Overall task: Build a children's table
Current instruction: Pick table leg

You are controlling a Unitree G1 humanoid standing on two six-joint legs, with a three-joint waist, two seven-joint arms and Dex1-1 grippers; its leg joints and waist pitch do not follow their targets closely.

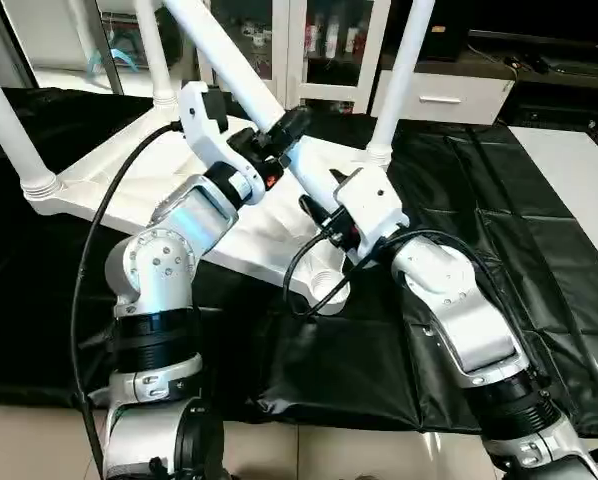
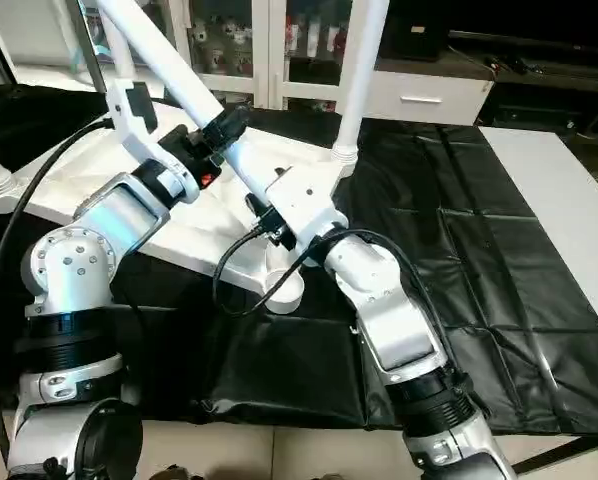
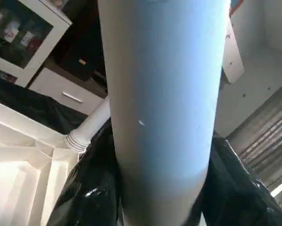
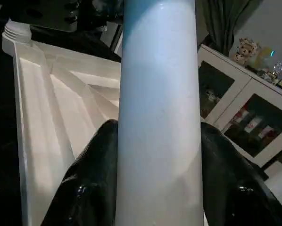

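Top: white plastic rectangular tabletop [image 1: 129,195] lies ribbed side up on the black-draped work table [image 1: 499,230].
Standing legs: three white tubular legs [image 1: 404,70] rise from corner sockets.
Fourth leg: long white tube [image 1: 244,85], slanted over the near corner.
Left gripper [image 1: 284,128]: fingers clasp the slanted tube.
Right gripper [image 1: 319,215]: fingers clasp it lower down.

Tilted leg [image 1: 241,85] cut off at the top edge, its lower end hidden behind right claw [image 1: 324,215]
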